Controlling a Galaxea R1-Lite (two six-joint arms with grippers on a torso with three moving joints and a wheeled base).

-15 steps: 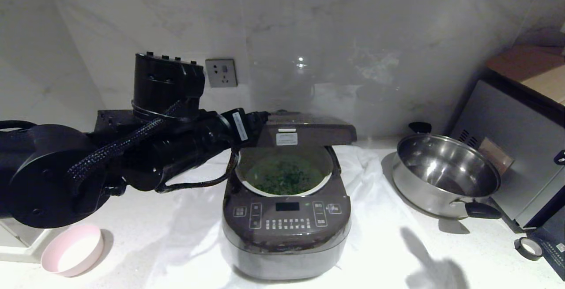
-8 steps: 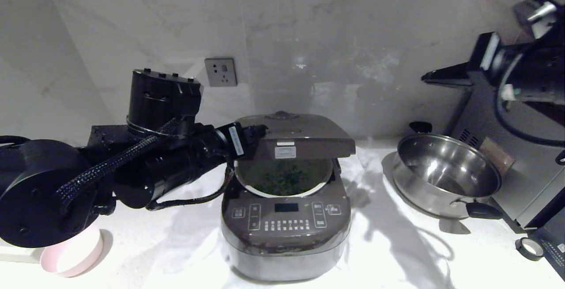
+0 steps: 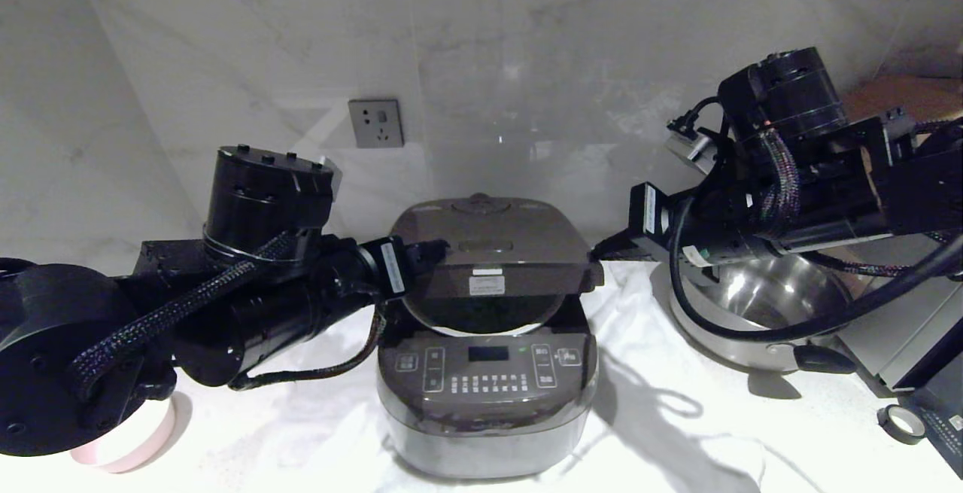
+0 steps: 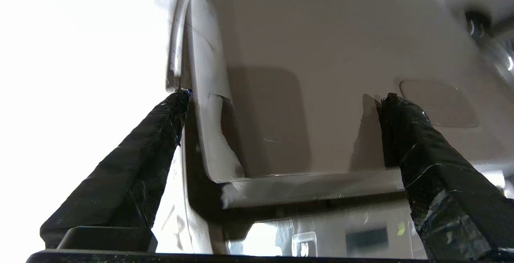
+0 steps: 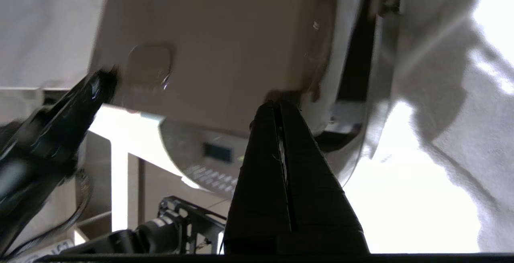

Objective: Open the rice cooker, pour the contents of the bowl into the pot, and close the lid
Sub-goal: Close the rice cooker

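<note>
1. I see the rice cooker (image 3: 487, 372) at the middle of the white-draped surface (image 3: 316, 433), its button panel facing me.
2. Its lid (image 3: 493, 252) is tilted low over the pot (image 3: 485, 321), not shut; only a dark sliver of the pot's inside shows under the front edge, so I cannot make out the green bits.
3. The pink bowl (image 3: 132, 440) sits at the near left of the surface, mostly hidden behind my left arm; I cannot tell what is in it.
4. A steel pan (image 3: 760, 312) with black handles stands to the right of the cooker, partly covered by my right arm; what I can see of its inside looks bare.
5. My left gripper (image 4: 281, 94) reaches in level from the left, fingers (image 4: 160, 134) spread wide, one lying on top of the lid and the other at its left edge.
6. My right gripper (image 5: 277, 106) comes in from the right, fingers pressed together, tip at the lid's right edge.
</note>
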